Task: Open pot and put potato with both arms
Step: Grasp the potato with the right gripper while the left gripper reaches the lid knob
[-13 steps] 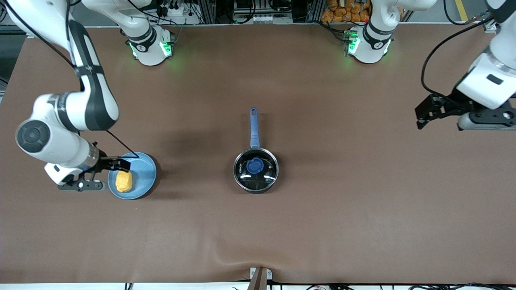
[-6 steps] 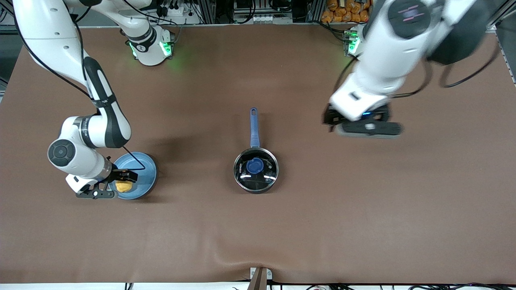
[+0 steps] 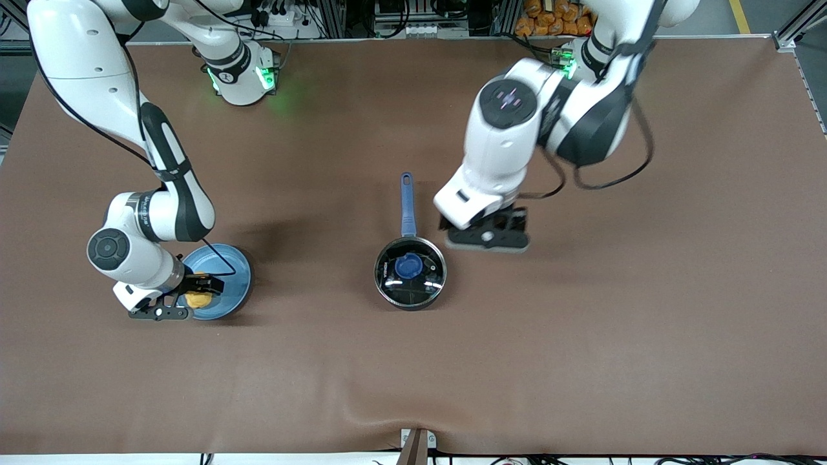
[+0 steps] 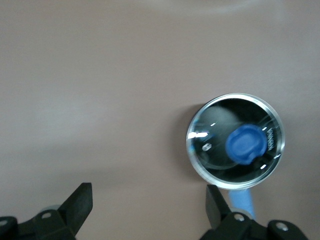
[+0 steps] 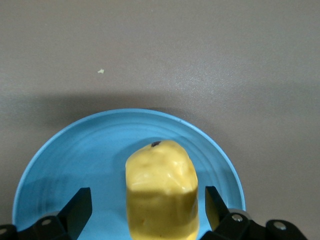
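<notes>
My right hand [image 3: 197,292] sits low over the light-blue plate [image 3: 229,284], its fingers [image 5: 80,207] spread wide on either side of the potato [image 3: 198,299]; nothing is gripped, since a gap shows on both flanks; the potato lies on the plate, toward the right arm's end of the tabletop [image 3: 581,336]; the pot [image 3: 410,272] stands mid-tabletop, well apart from the plate, glass lid with blue knob [image 3: 408,265] on, blue handle [image 3: 407,203] pointing toward the bases; my left hand [image 3: 484,229] hovers over bare tabletop just beside the pot, fingers [image 4: 80,205] parted and holding nothing.
</notes>
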Tool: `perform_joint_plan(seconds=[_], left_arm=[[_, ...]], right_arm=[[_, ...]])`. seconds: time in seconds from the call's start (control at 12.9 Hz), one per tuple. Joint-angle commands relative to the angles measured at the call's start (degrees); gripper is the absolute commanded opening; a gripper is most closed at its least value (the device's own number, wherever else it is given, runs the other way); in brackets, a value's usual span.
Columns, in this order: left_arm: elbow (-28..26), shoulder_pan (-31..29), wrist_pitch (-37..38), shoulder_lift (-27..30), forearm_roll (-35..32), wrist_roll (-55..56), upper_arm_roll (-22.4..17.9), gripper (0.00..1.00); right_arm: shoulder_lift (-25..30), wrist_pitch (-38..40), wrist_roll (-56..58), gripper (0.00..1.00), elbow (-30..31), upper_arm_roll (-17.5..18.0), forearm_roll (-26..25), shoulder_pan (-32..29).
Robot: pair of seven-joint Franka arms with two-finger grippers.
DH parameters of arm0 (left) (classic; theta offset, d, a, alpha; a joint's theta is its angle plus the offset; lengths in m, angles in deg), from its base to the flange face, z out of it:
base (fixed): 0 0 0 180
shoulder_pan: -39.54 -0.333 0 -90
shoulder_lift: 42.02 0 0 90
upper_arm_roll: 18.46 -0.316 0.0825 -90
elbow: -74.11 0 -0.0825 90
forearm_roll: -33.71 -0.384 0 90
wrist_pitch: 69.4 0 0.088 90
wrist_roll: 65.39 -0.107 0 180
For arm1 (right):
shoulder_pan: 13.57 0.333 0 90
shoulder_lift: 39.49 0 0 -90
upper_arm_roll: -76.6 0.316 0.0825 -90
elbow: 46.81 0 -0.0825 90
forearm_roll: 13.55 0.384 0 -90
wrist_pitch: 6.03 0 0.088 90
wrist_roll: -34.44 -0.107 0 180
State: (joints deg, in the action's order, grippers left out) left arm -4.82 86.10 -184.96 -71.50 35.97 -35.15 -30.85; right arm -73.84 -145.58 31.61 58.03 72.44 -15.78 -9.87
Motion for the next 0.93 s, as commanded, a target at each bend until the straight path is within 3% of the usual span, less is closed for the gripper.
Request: perform_joint_plan(seconds=[0.0,0.08,0.31,0.39,0.54,0.85], left_arm=[[4.74,1.87,-4.83,-7.58,3.87,4.81,-0.97,1.0],[5.7,2.4,-6.15,-9.44,5.54,6.14,-0.96,1.0],[6.06,3.45,-12.21,-12.52,9.95,9.83,-1.4,1.0],[6.24,3.89,-13.88,-13.66,9.95,11.58,-1.32,1.0],[6.24,4.33,-17.4,-15.77,10.21,13.35,-0.88,1.0],[6.24,5.13,-19.52,-17.98,13.2,13.36,-1.32,1.0]], right_arm=[[-0.1,-0.99,1.16,1.0,0.36,0.64,0.47,-1.06],[-0.1,-0.99,1.16,0.95,0.36,0.64,0.47,-1.06],[-0.1,-0.9,1.85,0.43,0.28,0.64,0.38,-1.06],[-0.1,-0.9,2.82,0.31,0.27,0.64,0.38,-1.15],[-0.1,-0.9,3.18,0.21,0.19,0.55,0.21,-1.24],[1.74,-0.11,2.57,0.2,-0.34,0.64,-0.06,-0.45]])
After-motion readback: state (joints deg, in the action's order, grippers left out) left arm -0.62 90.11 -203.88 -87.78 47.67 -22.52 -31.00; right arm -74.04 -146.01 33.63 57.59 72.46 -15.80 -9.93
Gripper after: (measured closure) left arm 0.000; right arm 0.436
